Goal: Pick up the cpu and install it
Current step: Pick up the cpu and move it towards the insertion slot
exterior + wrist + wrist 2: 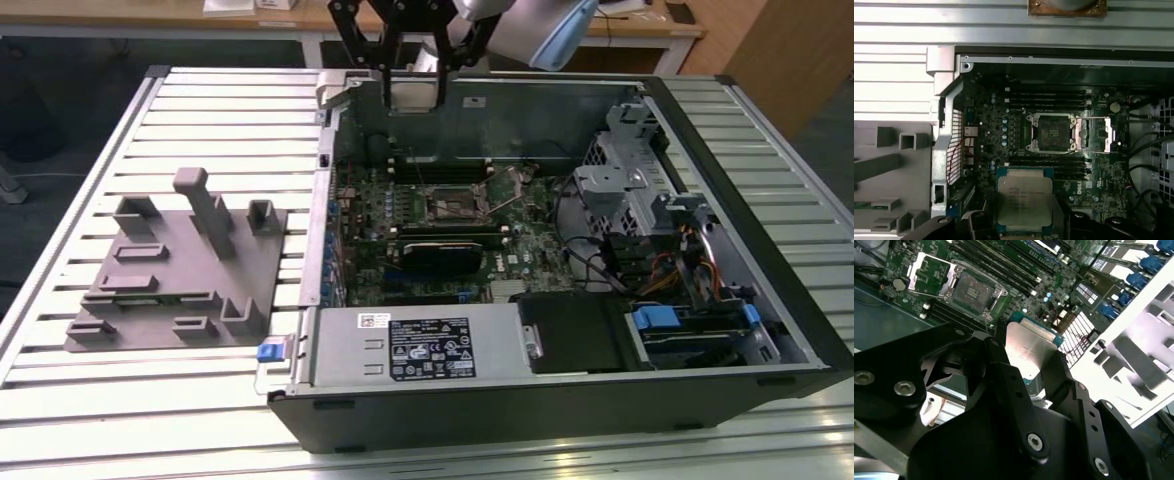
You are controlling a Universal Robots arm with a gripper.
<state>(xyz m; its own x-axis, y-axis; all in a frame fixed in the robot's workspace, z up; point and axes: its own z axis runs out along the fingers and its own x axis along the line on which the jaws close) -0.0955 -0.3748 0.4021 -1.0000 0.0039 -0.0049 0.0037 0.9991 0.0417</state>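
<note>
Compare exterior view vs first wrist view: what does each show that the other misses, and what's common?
Exterior view: silver power supply box with a white label, blue drive-bay tabs. First wrist view: dark print on the small square silvery-topped cpu, a brown square plate beyond the case. Both: black tool shut on that cpu, the empty socket on the green motherboard, the grey fixture plate with upright blocks.

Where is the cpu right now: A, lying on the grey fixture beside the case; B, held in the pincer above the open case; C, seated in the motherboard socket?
B: the pincer grips the cpu in the air over the case, while the socket sits open and empty.
</note>
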